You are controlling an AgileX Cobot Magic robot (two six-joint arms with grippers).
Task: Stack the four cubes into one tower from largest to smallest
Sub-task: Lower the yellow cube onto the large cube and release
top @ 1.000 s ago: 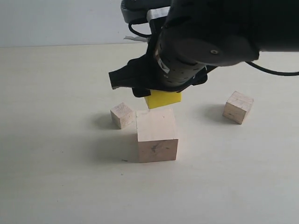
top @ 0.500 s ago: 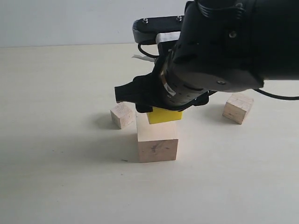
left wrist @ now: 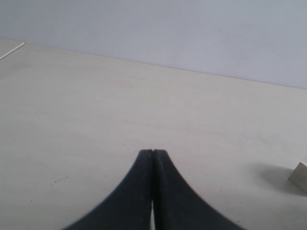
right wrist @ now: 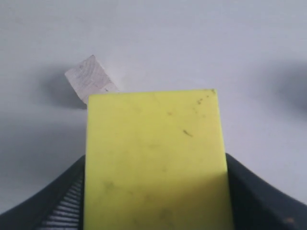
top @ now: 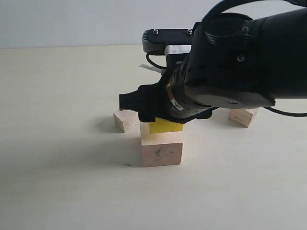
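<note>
- Large cube (top: 161,148) sits on the surface (top: 57,182), one face toward the exterior camera, nothing else touching its sides.
- Yellow cube (top: 165,127) is right over the large cube's top, toward its back edge; bottom looks level with the top face, can't tell if it touches.
- Right hand (right wrist: 156,203) pinches the yellow cube, one black finger (right wrist: 57,213) on each side. The wrist view shows the cube filling the gap between them.
- Right arm's bulky black body hangs above the large cube and hides the yellow cube's upper part in the exterior view.
- Small cube (top: 124,120) is on the surface near the large cube, to its left and a bit behind, apart from it.
- Medium cube (top: 243,117) is on the surface well to the right of the large cube and behind it, partly hidden by the arm.
- Left hand (left wrist: 153,158) has its fingers pressed together, tips meeting, nothing between them, over bare surface away from the large cube.
- Pale wood corner (left wrist: 300,176) shows at the edge of the left wrist view; can't tell which cube.
</note>
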